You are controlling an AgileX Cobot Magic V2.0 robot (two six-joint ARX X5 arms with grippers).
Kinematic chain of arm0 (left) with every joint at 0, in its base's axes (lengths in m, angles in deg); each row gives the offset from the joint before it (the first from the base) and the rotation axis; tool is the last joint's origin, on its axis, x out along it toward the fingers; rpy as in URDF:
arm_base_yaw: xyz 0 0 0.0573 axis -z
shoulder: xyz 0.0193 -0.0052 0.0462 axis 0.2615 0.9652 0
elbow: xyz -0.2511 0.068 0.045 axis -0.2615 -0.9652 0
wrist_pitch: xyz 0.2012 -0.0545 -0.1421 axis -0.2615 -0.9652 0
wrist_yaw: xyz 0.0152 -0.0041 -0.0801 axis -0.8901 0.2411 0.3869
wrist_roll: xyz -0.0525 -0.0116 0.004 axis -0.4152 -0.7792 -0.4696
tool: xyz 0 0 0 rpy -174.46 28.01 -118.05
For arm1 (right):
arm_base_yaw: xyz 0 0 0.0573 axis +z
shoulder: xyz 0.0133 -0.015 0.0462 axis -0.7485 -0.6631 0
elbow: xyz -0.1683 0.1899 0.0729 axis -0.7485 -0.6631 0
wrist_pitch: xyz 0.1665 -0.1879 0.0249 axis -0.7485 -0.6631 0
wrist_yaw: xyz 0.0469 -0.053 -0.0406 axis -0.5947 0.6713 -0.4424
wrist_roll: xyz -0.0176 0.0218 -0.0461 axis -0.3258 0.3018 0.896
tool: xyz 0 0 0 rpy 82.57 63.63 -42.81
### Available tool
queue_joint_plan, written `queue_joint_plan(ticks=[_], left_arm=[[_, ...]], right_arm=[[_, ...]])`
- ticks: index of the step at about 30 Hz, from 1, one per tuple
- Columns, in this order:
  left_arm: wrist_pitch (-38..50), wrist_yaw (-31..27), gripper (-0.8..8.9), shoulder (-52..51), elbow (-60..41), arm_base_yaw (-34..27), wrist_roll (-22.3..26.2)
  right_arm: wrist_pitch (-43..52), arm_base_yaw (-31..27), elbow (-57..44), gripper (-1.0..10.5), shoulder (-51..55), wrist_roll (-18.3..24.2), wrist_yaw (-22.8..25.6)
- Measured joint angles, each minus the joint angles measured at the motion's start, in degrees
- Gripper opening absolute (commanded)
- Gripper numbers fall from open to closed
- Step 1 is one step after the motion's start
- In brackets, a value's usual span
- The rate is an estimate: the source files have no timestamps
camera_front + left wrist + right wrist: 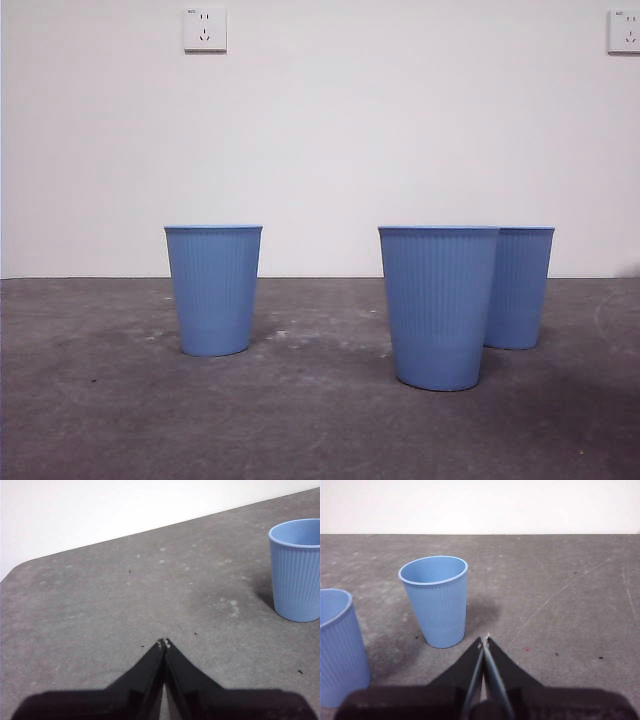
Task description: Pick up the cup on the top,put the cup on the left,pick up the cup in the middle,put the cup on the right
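I see three blue ribbed plastic cups standing upright on the grey, scuffed table (100, 400), none stacked. In the front view the left cup (213, 290) stands alone, well apart from the other two. The middle cup (438, 307) sits nearest the camera; the right cup (520, 287) is just behind it and partly hidden by it. I can't tell whether those two touch.

Left gripper (163, 643): jaws closed, tips together, holding nothing, low over bare table. Its wrist view shows one blue cup (297, 570) off to the side, well apart from the tips. I take that one to be the left cup.

Right gripper (484, 641): jaws together too, holding nothing. Its wrist view shows one cup (437, 600) near the tips but not touching, and another cup (337, 645) cut off at the picture's edge.

Neither arm shows in the front view. White wall (320, 130) behind, with two sockets (204, 29).
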Motion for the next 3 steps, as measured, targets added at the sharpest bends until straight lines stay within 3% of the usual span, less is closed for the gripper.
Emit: queue_joint_plan(ticks=[3], left_arm=[[0.0, 0.0, -0.03, 0.0, 0.0, 0.0, 0.0]], right_arm=[[0.0, 0.0, 0.0, 0.0, 0.0, 0.0, 0.0]])
